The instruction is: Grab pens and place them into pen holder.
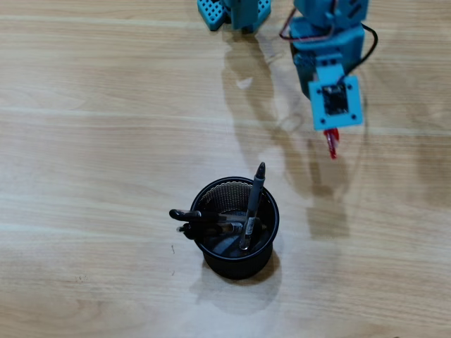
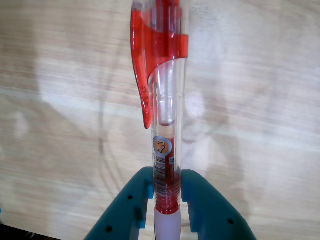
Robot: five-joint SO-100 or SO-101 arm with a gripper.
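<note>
Three dark pens (image 1: pixel 246 215) in the pen holder (image 1: pixel 237 263); red pen (image 1: pixel 332 143) beneath the arm (image 1: pixel 331 49).

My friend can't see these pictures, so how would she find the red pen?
Find the blue robot arm at the top of the overhead view. The red pen sticks out of its end effector, held above the wooden table. Unlike the dark pens in the black mesh cup, it's clear with a red clip.

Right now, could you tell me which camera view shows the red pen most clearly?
The wrist view: the red pen fills the frame, with its clear barrel and red clip sharp, clamped in the pincer. The overhead view shows only the pen's red end poking out beneath the arm.
</note>
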